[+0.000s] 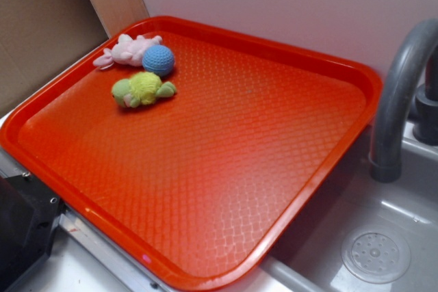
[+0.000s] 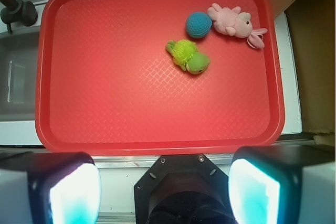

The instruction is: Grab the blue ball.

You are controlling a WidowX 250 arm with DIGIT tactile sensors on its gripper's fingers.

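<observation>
The jaws stood wide apart and empty at the near edge of the wrist view, their two fingers (image 2: 63,190) framing the scene from well back. Ahead of them lay a red tray (image 2: 157,135) with a textured diamond-patterned floor, resting partly over a grey sink (image 1: 383,237) whose curved grey faucet (image 1: 400,94) rose beside it. The blue ball (image 2: 198,24) sat far ahead of the jaws and a little to the right, near the tray's far edge, touching a pink plush toy (image 2: 233,23) farther right. A yellow-green crocheted turtle (image 2: 188,56) lay just nearer the jaws than the ball. A pale wall (image 1: 287,5) backed the tray, with brown board (image 1: 41,25) beside it.
</observation>
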